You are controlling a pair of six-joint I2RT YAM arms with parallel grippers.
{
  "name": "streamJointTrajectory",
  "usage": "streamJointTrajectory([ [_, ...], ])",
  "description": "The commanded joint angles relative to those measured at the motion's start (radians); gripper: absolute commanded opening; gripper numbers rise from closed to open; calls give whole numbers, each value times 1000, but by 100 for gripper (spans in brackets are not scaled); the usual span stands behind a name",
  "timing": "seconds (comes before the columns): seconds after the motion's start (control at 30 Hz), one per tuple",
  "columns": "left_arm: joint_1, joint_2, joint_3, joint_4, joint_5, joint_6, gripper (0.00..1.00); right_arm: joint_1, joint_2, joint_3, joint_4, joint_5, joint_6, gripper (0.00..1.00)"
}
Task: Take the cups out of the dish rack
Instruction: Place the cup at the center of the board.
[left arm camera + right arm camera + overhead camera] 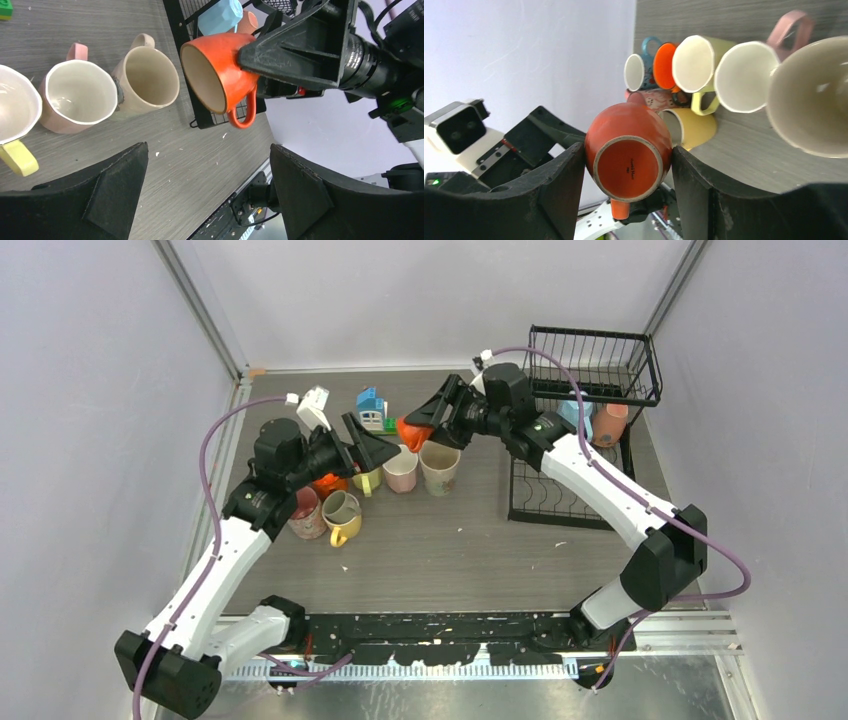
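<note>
Right gripper (pixel 430 426) pinching orange mug (pixel 220 75) between its fingers; left gripper (pixel 207 162), fingers spread, facing the mug's mouth.

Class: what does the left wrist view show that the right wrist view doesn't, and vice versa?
Left wrist only: the open mouth of the orange mug, the dish rack, a light blue cup. Right wrist only: that mug's underside, a blue-handled mug. Both: the orange mug between the right fingers, the pink mug, the beige mug.

Matt ceramic orange mug (pixel 220 75), black metal wire rack (pixel 590 360), matt wood-grain table (pixel 450 550).
</note>
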Motion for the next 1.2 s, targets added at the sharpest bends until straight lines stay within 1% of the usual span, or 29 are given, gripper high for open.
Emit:
streamJointTrajectory([
  [0.0,-5,-4,-12,119,33,-58,91,28,-35,-28,218,-76,129,35],
  [0.13,-4,-1,-27,161,42,-104,85,42,-27,-52,270,-95,170,34],
  [0.2,-4,3,-36,188,51,-130,80,47,-24,-65,294,-105,188,34],
  [0.33,-4,14,-51,237,66,-162,68,56,-15,-87,325,-122,217,34],
  [0.37,-4,16,-54,239,69,-167,63,57,-14,-90,325,-124,220,34],
  [0.43,-4,22,-55,271,76,-175,57,57,-15,-101,364,-127,229,34],
  [0.6,-4,32,-53,293,83,-187,49,62,-9,-120,392,-137,247,34],
  [0.9,-4,38,-38,291,81,-171,45,67,-7,-141,412,-144,257,34],
  [1.17,-4,43,-44,320,86,-182,36,71,3,-159,460,-155,293,34],
])
